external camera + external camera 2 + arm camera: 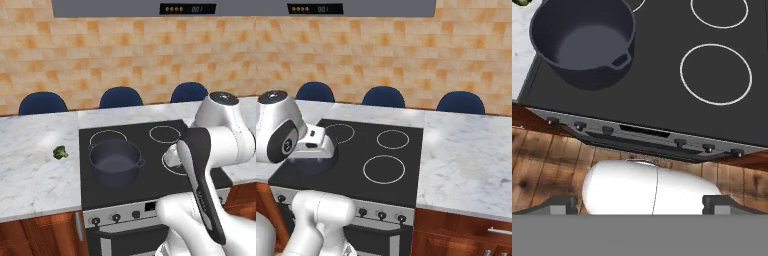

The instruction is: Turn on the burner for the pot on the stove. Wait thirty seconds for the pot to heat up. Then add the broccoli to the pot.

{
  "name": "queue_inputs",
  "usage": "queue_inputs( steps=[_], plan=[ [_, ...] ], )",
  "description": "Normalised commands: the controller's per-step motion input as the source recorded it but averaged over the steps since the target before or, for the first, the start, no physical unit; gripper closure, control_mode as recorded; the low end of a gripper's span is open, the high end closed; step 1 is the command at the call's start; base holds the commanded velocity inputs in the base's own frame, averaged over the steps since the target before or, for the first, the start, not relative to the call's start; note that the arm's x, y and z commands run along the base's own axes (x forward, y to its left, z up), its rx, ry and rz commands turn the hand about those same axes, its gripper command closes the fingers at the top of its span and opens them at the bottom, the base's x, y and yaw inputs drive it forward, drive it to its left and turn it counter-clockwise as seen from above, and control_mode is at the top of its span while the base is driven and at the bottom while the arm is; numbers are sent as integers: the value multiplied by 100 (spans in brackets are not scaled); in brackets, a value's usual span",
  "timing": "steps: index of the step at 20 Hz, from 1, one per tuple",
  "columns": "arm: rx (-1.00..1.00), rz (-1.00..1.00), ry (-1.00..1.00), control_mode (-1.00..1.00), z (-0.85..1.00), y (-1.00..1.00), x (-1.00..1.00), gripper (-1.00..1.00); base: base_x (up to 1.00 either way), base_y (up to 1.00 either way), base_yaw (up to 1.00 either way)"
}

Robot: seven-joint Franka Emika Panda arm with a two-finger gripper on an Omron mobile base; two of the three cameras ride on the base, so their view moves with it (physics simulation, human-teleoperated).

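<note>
Step in hand looks like the burner knob: pot (114,161) sits on the stove's (150,155) front-left ring, so go for a left-side knob (580,125) on the front panel, come in square, then twist. Gripper (639,201) is wide open and holds nothing, hanging above the panel edge. Pot lies ahead and left of it; broccoli (60,152) sits on the counter left of the stove, well apart.
</note>
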Motion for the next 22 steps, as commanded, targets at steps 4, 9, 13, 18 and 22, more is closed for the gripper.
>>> queue_inputs(
  steps=[4, 9, 13, 18, 22],
  plan=[
    [-12, 19, 4, -100, -28, 54, -51, -100, 0, 0, 0],
    [-12, 19, 8, -100, -31, 53, -40, -100, 0, 0, 0],
    [-16, 20, 7, -100, -56, 54, -23, -100, 0, 0, 0],
    [-16, 19, 5, -100, -58, 53, -14, -100, 0, 0, 0],
    [-15, 17, 6, -100, -58, 45, -1, -100, 0, 0, 0]
  ],
)
